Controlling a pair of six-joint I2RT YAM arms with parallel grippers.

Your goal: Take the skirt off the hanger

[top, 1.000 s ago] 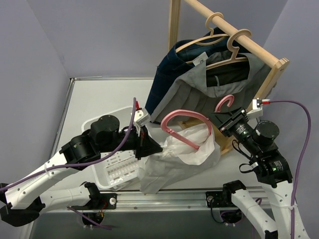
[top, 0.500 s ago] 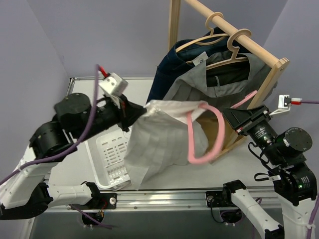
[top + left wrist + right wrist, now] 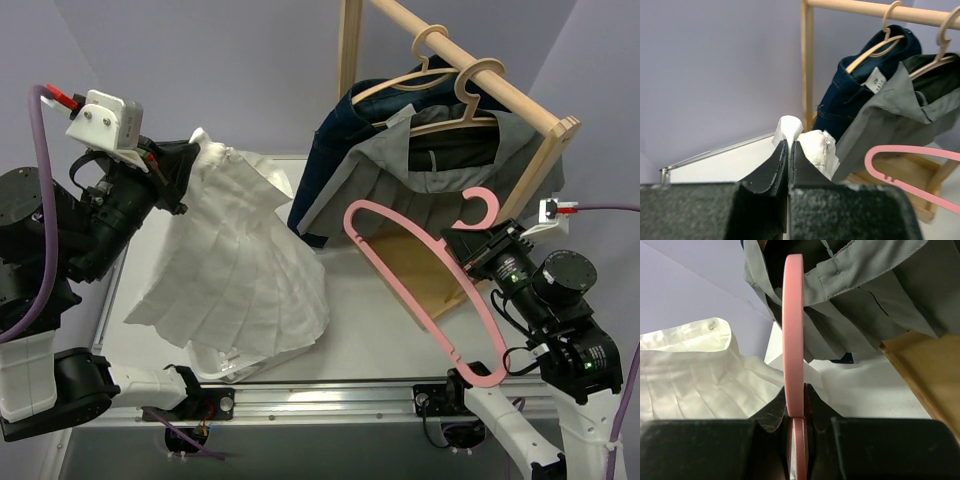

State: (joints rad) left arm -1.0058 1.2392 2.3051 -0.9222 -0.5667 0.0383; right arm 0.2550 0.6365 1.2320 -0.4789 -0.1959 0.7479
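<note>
A white pleated skirt [image 3: 240, 280] hangs free from my left gripper [image 3: 188, 162], raised at the upper left. In the left wrist view that gripper [image 3: 788, 145] is shut on a fold of the skirt's waistband [image 3: 816, 146]. The pink hanger [image 3: 400, 235] is bare and apart from the skirt, tilted down to the right. My right gripper [image 3: 452, 245] is shut on its arm near the hook. The right wrist view shows the hanger [image 3: 793, 315] edge-on, clamped in that gripper [image 3: 799, 407], with the skirt [image 3: 695, 370] off to the left.
A wooden rack [image 3: 455, 52] stands at the back right. A navy garment [image 3: 330, 150] and a grey garment [image 3: 400, 185] hang from it on wooden hangers. A white basket [image 3: 212, 360] shows under the skirt's hem at the near table edge.
My left gripper has gone up and to the left with the skirt, pulling it off the hanger. My right gripper has stayed nearly in place, holding the bare hanger.
</note>
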